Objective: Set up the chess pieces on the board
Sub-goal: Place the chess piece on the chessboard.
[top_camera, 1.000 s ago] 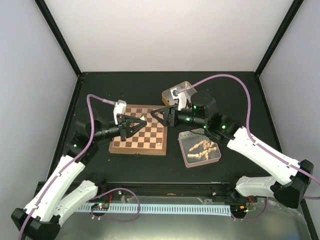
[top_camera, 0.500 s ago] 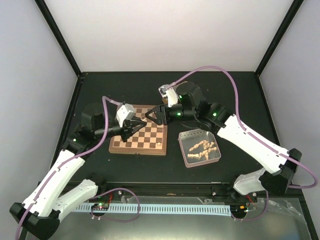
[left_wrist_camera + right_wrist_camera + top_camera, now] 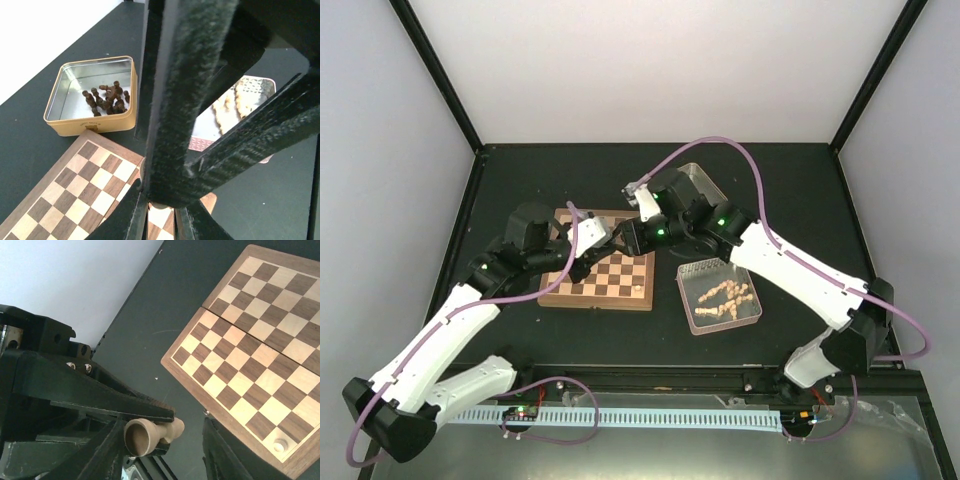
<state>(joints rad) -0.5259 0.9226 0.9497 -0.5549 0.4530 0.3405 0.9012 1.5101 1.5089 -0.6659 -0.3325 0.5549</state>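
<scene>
A pale chess piece [image 3: 150,435] lies sideways at the bottom of the right wrist view, clenched in the fingers of the left end effector [image 3: 161,217]. The right end effector [image 3: 162,440] is closing, one jaw on each side of the piece. Both meet above the upper right part of the board [image 3: 582,290], centre-left in the top view. A second pale piece [image 3: 638,289] stands near the board's lower right corner. Right of the board, an open metal tin [image 3: 700,272] holds a heap of pale pieces [image 3: 723,296]. Above it, partly under the right arm, a yellow-walled tin [image 3: 95,127] holds dark pieces [image 3: 106,99]. Both tins rest on the black table [image 3: 520,180].
</scene>
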